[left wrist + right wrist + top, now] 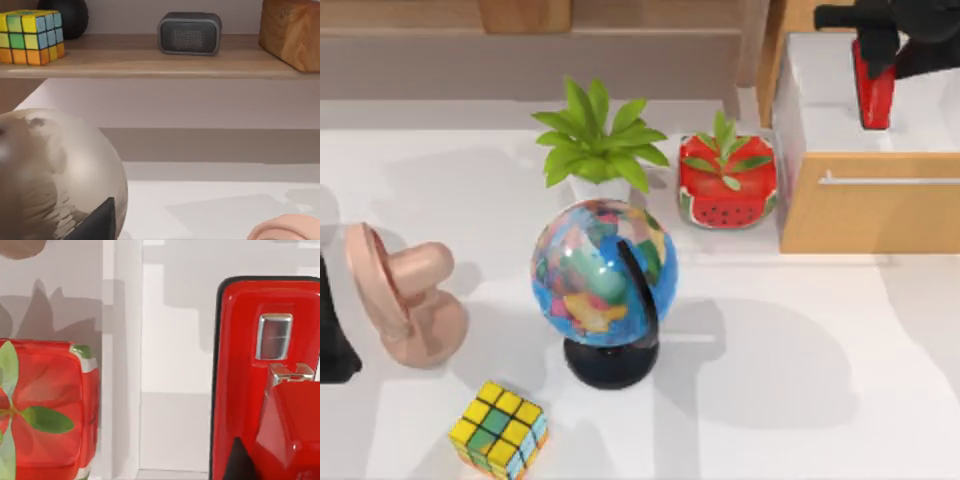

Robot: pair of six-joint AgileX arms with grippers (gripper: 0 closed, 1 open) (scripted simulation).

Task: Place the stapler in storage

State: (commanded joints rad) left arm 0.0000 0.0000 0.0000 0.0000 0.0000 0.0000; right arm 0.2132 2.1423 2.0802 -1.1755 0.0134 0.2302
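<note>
The red stapler (876,96) hangs upright over the white interior of the storage (840,215), a light wooden drawer box at the table's back right with a silver bar handle (890,180). My right gripper (876,52) is above the drawer, shut on the stapler's top end. In the right wrist view the glossy stapler (250,365) sits close to the camera against the white drawer floor, with one dark fingertip (239,460) against it. My left gripper (332,345) is parked at the table's left edge.
A watermelon-patterned plant pot (727,182) stands just left of the drawer box. A green plant (595,145), a globe (605,275), a pink sculpture (405,295) and a colour cube (498,428) fill the middle and left. A wooden shelf (150,62) runs along the back.
</note>
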